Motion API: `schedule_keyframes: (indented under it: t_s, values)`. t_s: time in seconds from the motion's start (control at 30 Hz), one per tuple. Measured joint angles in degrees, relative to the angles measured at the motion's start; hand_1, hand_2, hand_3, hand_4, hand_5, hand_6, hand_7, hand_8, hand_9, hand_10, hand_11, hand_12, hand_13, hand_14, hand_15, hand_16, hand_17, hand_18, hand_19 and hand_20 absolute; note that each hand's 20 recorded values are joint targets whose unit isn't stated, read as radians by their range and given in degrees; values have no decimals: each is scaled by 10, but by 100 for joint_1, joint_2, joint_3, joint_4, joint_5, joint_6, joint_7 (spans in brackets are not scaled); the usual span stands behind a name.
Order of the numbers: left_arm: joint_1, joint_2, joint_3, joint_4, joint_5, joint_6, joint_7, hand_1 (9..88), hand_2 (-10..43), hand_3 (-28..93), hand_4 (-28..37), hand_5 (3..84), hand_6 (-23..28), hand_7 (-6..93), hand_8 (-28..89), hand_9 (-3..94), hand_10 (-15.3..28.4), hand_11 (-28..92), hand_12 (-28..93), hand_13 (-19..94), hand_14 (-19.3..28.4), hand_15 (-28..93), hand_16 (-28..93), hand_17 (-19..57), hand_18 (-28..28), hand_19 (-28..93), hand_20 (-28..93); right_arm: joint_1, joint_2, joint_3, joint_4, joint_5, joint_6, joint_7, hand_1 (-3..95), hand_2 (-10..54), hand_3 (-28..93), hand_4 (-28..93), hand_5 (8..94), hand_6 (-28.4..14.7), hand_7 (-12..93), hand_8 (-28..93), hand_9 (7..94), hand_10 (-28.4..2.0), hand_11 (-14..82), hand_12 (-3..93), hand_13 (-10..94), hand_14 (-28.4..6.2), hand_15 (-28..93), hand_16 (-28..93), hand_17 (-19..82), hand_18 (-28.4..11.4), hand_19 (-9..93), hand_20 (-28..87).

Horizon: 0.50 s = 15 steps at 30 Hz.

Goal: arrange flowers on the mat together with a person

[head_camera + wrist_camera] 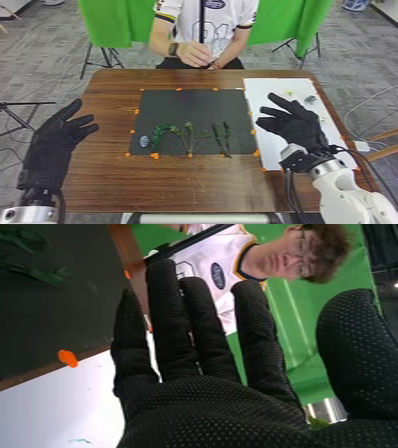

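the right hand point(298, 127) hangs at the right of the frame over the white sheet point(266, 88), fingers long and spread, thumb held well apart, nothing in its hold. the left hand point(55, 131) is at the left side of the frame, beside the dark mat point(189, 106), also loosely open and empty.

the pieces to think about lie up the frame from the right hand: a small yellowish bloom point(290, 93), nearly straight above its fingers, and a grey-blue sprig point(310, 100), above it and a touch to the right. both are near its fingertips and far from the left hand, so the right seems the natural one to pick. their long axes are too small to tell.

on the mat, along its lower part, sit a blue-grey piece point(145, 141), a curved green sprig point(161, 133), a thin-stemmed sprig point(190, 137) and dark green stems point(222, 138), the last two running roughly up and down the frame. the next pick probably wants a short reach upward, then a carry leftward; a low palm could brush the dark stems.
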Motion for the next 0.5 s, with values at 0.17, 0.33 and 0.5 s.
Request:
schedule_keyframes:
  t_s: [0.17, 0.33, 0.5]
  values:
    - [-6, 4, 24, -1, -8, 12, 2, 211, 4, 790, -283, 333, 58, 151, -104, 340, 192, 260, 120, 242, 270, 541, -87, -97, 229, 478, 158, 80, 38, -82, 24, -74, 66, -21, 222, 70, 760, -266, 473, 2, 130, -110, 482, -182, 154, 149, 397, -187, 486, 107, 86, -224, 531, 170]
    - [-10, 4, 55, -1, -8, 14, 9, 211, 4, 791, -283, 333, 59, 153, -104, 340, 193, 262, 119, 243, 271, 543, -89, -96, 228, 480, 158, 198, 125, -171, 72, -121, 71, -24, 222, 70, 761, -266, 473, 2, 131, -111, 485, -181, 157, 149, 400, -185, 490, 106, 87, -224, 531, 171]
    - [-7, 10, 100, -1, -8, 38, 64, 211, 4, 792, -283, 333, 59, 155, -104, 342, 193, 264, 118, 243, 271, 543, -90, -96, 228, 480, 157, 289, 209, -295, 101, -226, 60, -39, 222, 70, 763, -266, 474, 2, 132, -112, 486, -180, 162, 150, 401, -185, 493, 106, 87, -225, 531, 173]
